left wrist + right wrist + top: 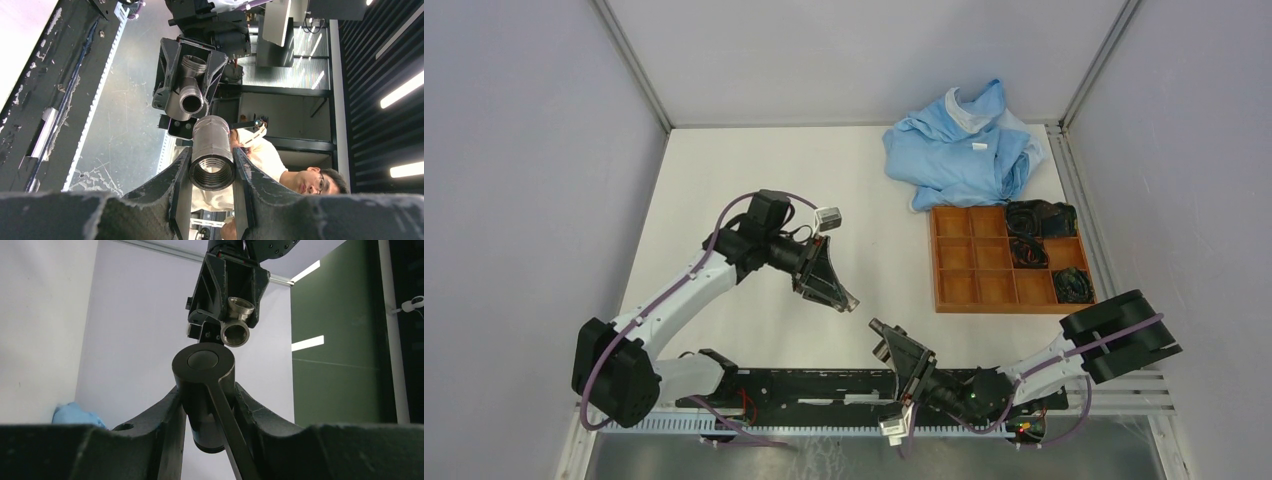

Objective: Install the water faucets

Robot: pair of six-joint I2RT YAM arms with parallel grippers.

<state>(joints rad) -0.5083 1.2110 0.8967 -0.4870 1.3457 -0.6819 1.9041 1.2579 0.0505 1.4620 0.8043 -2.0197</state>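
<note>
Top external: left pincer [846,298] tilted down-right

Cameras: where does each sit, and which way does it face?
Top external: above and behind, facing down onto the table; left arm, right arm show.
Left wrist: behind the left fingers holding a threaded fitting, facing the right fingers.
Right wrist: behind the right fingers holding a capped fitting, facing the left fingers.
Shared: both wrist views show both fittings.

White table [754,170] — blue cloth [959,145], wooden tray [974,288] at right.
</note>
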